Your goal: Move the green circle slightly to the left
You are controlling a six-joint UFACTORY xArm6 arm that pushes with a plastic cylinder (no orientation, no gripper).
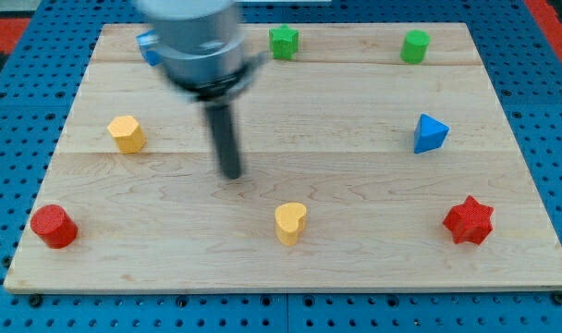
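The green circle (414, 46) stands upright at the far right of the wooden bench (355, 185), close to the far edge; it sits well apart from everything else, with the green star-like block (283, 42) to its left along the same far edge, and the blue triangle (430, 134) nearer and slightly to its right.

My tip (230, 172) is moving just above the bench left of centre, well away from the green circle and touching no block; the tool is a plain dark rod with nothing to open or close, and it holds nothing; its blurred grey housing (198, 42) hangs over the far left part of the bench, partly hiding a blue block (148, 47) whose shape I cannot make out.

The yellow hexagon-like block (127, 134) lies to the left of my tip; the yellow heart (290, 223) lies nearer and to the right of it; the red cylinder (54, 227) sits at the near left corner; the red star (469, 220) sits at the near right.
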